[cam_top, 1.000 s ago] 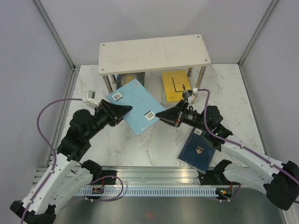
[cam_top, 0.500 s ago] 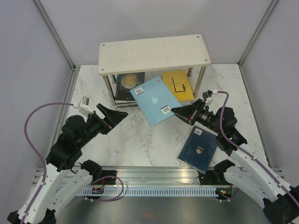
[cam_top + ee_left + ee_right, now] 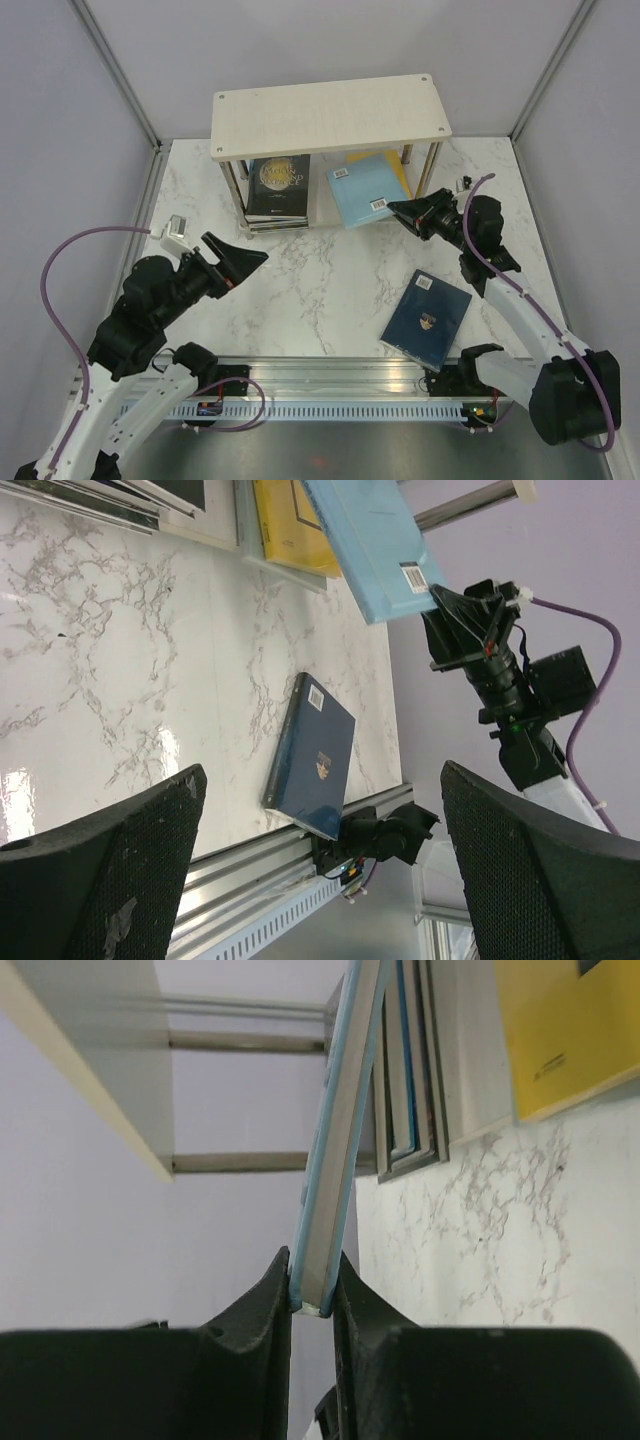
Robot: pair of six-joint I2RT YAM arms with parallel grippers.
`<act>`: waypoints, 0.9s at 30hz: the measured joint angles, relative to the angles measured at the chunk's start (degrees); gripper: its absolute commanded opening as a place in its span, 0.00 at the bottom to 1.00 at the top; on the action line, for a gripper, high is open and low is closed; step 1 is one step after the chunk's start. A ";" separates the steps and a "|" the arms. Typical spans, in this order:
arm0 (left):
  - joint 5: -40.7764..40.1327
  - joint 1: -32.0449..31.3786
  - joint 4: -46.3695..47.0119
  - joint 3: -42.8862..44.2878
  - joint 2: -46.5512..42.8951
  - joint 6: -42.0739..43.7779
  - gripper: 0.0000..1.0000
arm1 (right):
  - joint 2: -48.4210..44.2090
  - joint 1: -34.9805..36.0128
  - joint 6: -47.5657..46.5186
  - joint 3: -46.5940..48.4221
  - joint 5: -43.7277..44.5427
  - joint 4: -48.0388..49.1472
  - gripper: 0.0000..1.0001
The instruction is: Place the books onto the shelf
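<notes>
- Since a second ago the light blue book (image 3: 367, 188) has gone from the middle of the table (image 3: 320, 290) to the right half of the shelf (image 3: 330, 118). It now hangs tilted there, its far part under the top board and over the yellow book (image 3: 285, 530).
- Over the same second the left fingers (image 3: 237, 248) have let it go and drawn back. They stand wide open and empty, well apart from the shelf, so they cannot steady anything.
- Only the right fingers (image 3: 312, 1270) hold the book now, closed on its near edge in a thin pinch. With so little edge in the grip, I judge it may turn or slip out before it lies flat.
- Because it is tilted, its raised side could catch the top board, or its right edge could catch the front post (image 3: 432, 170). A push against either would twist it in the grip.
- If it is let go too early, it would drop onto the yellow book and might slide it backwards, or stay half out of the shelf.
- A swing to the left could disturb the stack of books (image 3: 278, 185) beside it.
- The navy book (image 3: 427, 317) lies on the table near the right arm, which could sweep it away when it draws back.
</notes>
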 measured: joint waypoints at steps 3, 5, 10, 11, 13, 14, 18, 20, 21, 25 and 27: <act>0.00 0.00 -1.36 0.22 -1.20 0.48 1.00 | 5.46 -2.67 -0.35 0.81 -0.20 3.39 0.00; 0.00 0.00 -2.43 0.83 -1.57 0.85 1.00 | 9.49 -4.50 -0.37 1.36 -0.02 5.60 0.00; 0.00 0.00 -3.43 1.81 -1.81 1.33 1.00 | 18.36 -6.75 -1.07 3.76 1.14 8.00 0.00; 0.02 0.00 -3.58 1.81 -1.95 1.33 1.00 | 19.50 -6.80 -1.20 4.11 1.29 8.55 0.00; 0.15 0.00 -4.07 1.81 -2.21 1.33 1.00 | 21.57 -6.80 -1.29 5.03 1.77 9.73 0.00; 0.15 0.00 -4.33 1.81 -2.36 1.33 1.00 | 22.18 -6.80 -1.36 5.33 1.90 10.21 0.00; 0.17 0.00 -5.25 1.81 -2.47 1.36 1.00 | 24.15 -6.80 -1.46 5.66 2.43 11.98 0.00; 0.17 0.00 -5.55 1.81 -2.45 1.38 1.00 | 24.85 -6.80 -1.64 5.66 2.93 12.07 0.00; 0.17 0.00 -5.64 1.81 -2.38 1.38 1.00 | 25.03 -6.80 -1.70 5.66 3.28 11.93 0.00; 0.20 0.00 -5.66 1.81 -1.84 1.42 1.00 | 25.29 -6.80 -2.29 5.66 4.07 11.74 0.00; 0.24 0.00 -5.66 1.81 -1.33 1.44 1.00 | 26.12 -6.80 -2.78 5.66 4.35 11.13 0.00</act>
